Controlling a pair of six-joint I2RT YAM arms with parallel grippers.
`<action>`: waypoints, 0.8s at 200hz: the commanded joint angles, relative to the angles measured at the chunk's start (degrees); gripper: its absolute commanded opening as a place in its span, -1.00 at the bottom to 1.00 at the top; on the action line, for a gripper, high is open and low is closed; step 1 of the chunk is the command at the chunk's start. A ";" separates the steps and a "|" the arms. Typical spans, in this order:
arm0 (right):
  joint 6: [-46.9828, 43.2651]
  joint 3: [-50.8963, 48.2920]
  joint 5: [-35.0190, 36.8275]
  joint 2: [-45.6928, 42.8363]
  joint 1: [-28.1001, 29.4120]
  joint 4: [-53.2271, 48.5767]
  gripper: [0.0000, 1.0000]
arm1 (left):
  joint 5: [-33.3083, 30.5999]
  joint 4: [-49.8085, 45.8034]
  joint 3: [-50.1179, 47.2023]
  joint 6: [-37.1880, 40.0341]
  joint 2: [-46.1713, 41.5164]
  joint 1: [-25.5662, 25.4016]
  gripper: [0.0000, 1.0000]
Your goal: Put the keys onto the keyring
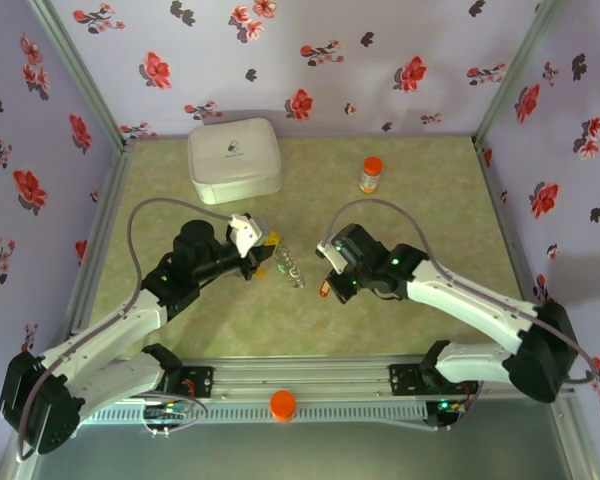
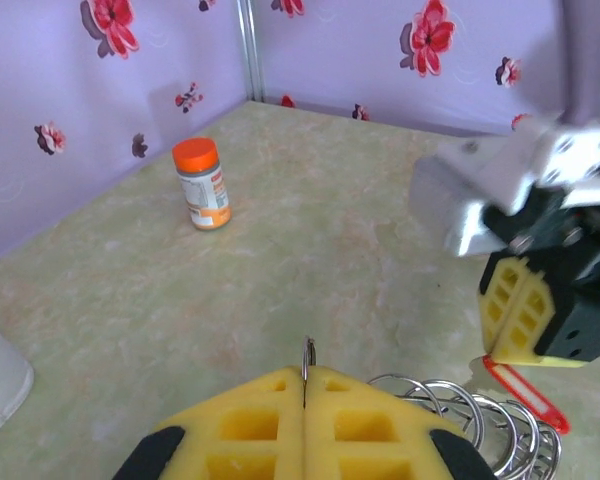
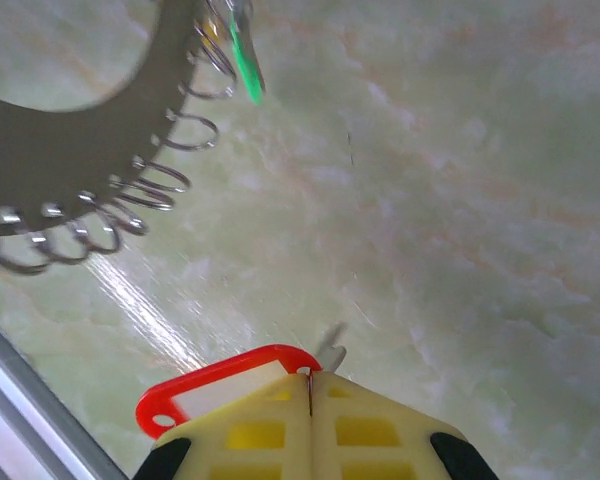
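Note:
The keyring is held well above the table centre, a cluster of small wire loops along it. My left gripper is shut on its thin metal edge, which pokes up between the yellow pads. In the right wrist view the keyring is a dark grey band with wire loops, and a green-tagged key hangs from it. My right gripper is shut on a red-tagged key whose silver blade sticks out ahead. That gripper hovers just right of the keyring.
A white rounded case sits at the back left. An orange-capped bottle stands at the back right, also in the left wrist view. Flowered walls close in three sides. The arms' rail runs along the near edge.

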 commanded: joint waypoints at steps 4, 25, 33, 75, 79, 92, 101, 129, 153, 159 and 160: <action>6.09 1.51 3.74 6.24 1.80 -4.97 -1.00 | 1.17 1.54 1.23 0.30 0.85 -0.37 -1.00; 11.68 0.78 5.17 8.72 3.27 -4.30 -1.00 | 1.24 3.17 0.43 0.38 2.22 -0.35 -1.00; 12.93 0.41 5.20 9.60 3.92 -3.91 -1.00 | 1.26 3.68 0.20 0.52 2.80 -0.38 -1.00; 15.32 -1.89 3.74 13.71 4.28 0.08 -1.00 | 1.44 5.55 -0.78 0.76 4.02 -0.36 -1.00; 15.33 -1.91 3.63 14.11 4.32 0.35 -1.00 | 1.44 5.51 -0.89 0.82 4.02 -0.37 -1.00; 15.41 -1.82 3.44 15.33 4.32 1.31 -1.00 | 1.35 5.31 -1.25 1.17 3.72 -0.37 -1.00; 15.50 -1.74 3.16 16.05 4.27 2.18 -1.00 | 1.29 5.33 -1.58 1.39 3.46 -0.37 -1.00; 15.85 -2.07 0.76 17.92 3.86 5.48 -1.00 | 1.24 6.11 -2.69 1.22 2.56 -0.37 -1.00; 16.03 -2.60 -0.42 19.48 3.33 7.06 -1.00 | 1.00 6.31 -3.55 1.43 2.05 -0.37 -1.00; 16.01 -2.61 -0.63 19.80 3.28 7.21 -1.00 | 0.98 6.23 -3.66 1.46 2.00 -0.38 -1.00; 16.02 -2.61 -0.66 19.83 3.29 7.25 -1.00 | 0.99 6.22 -3.67 1.45 2.00 -0.37 -1.00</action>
